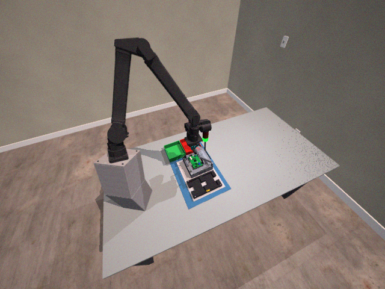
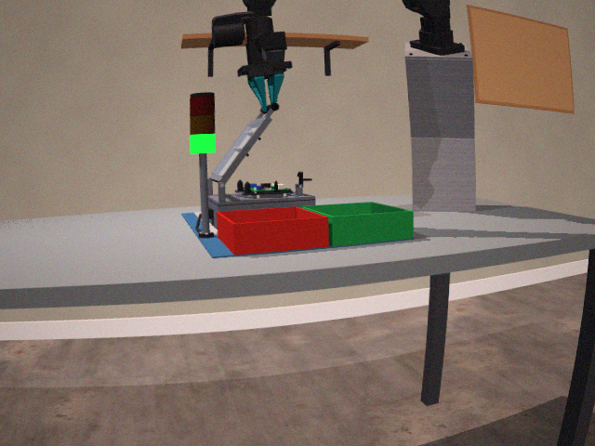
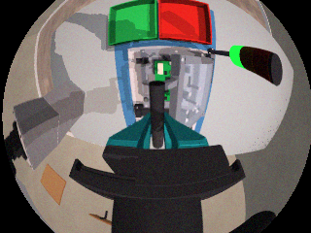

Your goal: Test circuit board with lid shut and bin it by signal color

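Note:
The green circuit board (image 1: 195, 161) lies flat on the grey tester (image 1: 197, 168); it also shows in the side view (image 2: 269, 188) and in the wrist view (image 3: 162, 70). The tester's lid (image 2: 240, 144) stands raised at a steep angle from its hinge. My gripper (image 2: 268, 106) is shut on the lid's black handle (image 3: 157, 113) at the lid's top edge, high above the board. The signal tower (image 2: 202, 124) beside the tester shows green. The latch hook (image 2: 300, 180) stands on the tester's edge away from the hinge.
A red bin (image 2: 271, 230) and a green bin (image 2: 365, 222) stand side by side next to the tester, both upright. The black two-pocket tray (image 1: 204, 184) lies on the blue bench mat (image 1: 200, 186) on the tester's other side. The arm's grey pedestal (image 1: 123, 179) stands at the table's edge.

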Robot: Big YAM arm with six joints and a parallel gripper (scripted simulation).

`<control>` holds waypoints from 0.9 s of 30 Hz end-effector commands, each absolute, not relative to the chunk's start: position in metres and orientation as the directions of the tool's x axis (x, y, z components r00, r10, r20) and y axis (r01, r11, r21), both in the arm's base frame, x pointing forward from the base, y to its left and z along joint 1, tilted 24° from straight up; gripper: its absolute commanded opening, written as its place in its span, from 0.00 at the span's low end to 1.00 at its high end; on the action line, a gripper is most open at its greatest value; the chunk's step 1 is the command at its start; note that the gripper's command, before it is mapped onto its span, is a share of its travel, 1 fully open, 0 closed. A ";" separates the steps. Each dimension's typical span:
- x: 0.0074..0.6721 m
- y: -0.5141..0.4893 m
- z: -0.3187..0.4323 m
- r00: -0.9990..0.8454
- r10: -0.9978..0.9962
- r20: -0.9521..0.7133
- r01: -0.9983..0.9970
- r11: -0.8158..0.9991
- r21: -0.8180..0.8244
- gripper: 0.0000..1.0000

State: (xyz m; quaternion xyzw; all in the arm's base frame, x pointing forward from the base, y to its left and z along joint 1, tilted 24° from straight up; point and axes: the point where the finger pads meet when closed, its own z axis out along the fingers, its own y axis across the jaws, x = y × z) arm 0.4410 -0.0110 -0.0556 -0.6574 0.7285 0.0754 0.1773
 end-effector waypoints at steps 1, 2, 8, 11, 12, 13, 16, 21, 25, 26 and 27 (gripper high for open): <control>0.504 -0.038 -0.001 -0.058 -0.937 -0.345 -0.942 0.166 -0.293 0.00; 0.504 -0.038 -0.001 -0.058 -0.937 -0.345 -0.942 0.166 -0.293 0.00; 0.504 -0.038 -0.001 -0.058 -0.937 -0.345 -0.942 0.166 -0.293 0.00; 0.504 -0.038 -0.001 -0.058 -0.937 -0.345 -0.942 0.166 -0.293 0.00; 0.504 -0.038 -0.001 -0.058 -0.937 -0.345 -0.942 0.166 -0.293 0.00; 0.504 -0.038 -0.001 -0.058 -0.937 -0.345 -0.942 0.166 -0.293 0.00; 0.504 -0.038 -0.001 -0.058 -0.937 -0.345 -0.942 0.166 -0.293 0.00; 0.504 -0.038 -0.001 -0.058 -0.937 -0.345 -0.942 0.166 -0.293 0.00; 0.506 -0.038 0.000 -0.058 -0.937 -0.345 -0.942 0.166 -0.293 0.00; 0.506 -0.038 0.000 -0.058 -0.937 -0.345 -0.942 0.166 -0.293 0.00; 0.506 -0.038 0.000 -0.058 -0.937 -0.345 -0.942 0.166 -0.293 0.00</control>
